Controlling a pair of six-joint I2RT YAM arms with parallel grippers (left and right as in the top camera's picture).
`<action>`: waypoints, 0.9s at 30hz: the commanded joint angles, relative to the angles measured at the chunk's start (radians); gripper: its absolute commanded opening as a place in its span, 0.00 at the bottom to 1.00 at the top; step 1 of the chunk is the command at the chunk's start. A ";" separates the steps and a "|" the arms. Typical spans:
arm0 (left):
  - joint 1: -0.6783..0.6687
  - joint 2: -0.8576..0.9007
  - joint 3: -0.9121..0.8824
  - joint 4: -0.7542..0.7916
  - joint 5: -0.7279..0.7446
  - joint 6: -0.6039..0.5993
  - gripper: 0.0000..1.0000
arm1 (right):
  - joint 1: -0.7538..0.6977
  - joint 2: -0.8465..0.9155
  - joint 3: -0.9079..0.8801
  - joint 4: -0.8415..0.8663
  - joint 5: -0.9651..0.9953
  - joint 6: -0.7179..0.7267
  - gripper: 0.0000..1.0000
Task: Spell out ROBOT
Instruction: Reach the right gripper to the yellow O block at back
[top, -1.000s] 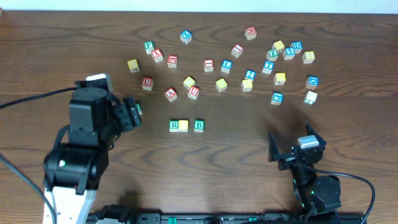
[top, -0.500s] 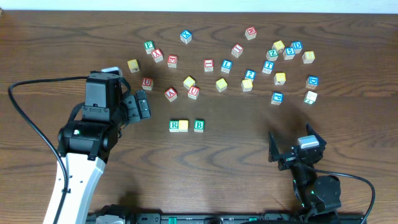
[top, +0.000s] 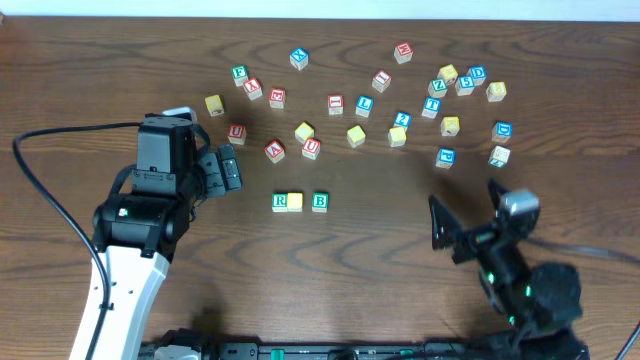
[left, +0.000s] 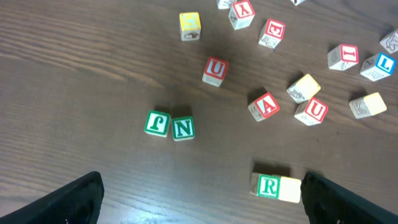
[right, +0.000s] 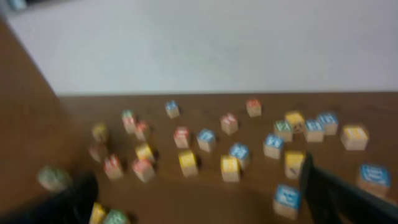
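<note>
Nearest, the right pincer (top: 466, 218) hangs spread wide and empty at 3 o'clock of the row on the table (top: 380, 280). There the green R cube (top: 280, 202) touches a yellow cube (top: 295, 202), and the green B cube (top: 320, 201) sits just beside them. At the row's 10 o'clock the left pincer (left: 200, 186) gapes wide, holding nothing, with the green J cube (left: 157, 122) and green N cube (left: 183, 128) side by side ahead of it. Farther, at 12 o'clock, the red A cube (top: 275, 151) and red U cube (top: 311, 148) front the scatter. Which of the blue cubes (top: 364, 103) bears the T I cannot tell.
</note>
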 joint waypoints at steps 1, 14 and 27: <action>0.006 0.002 0.021 -0.001 -0.002 0.010 0.99 | 0.007 0.270 0.259 -0.143 -0.052 -0.039 0.99; 0.006 0.002 0.021 -0.001 -0.002 0.010 0.99 | 0.036 1.040 0.869 -0.608 -0.087 -0.181 0.99; 0.006 0.002 0.021 -0.001 -0.002 0.010 0.98 | 0.121 1.574 1.509 -1.028 -0.018 -0.210 0.99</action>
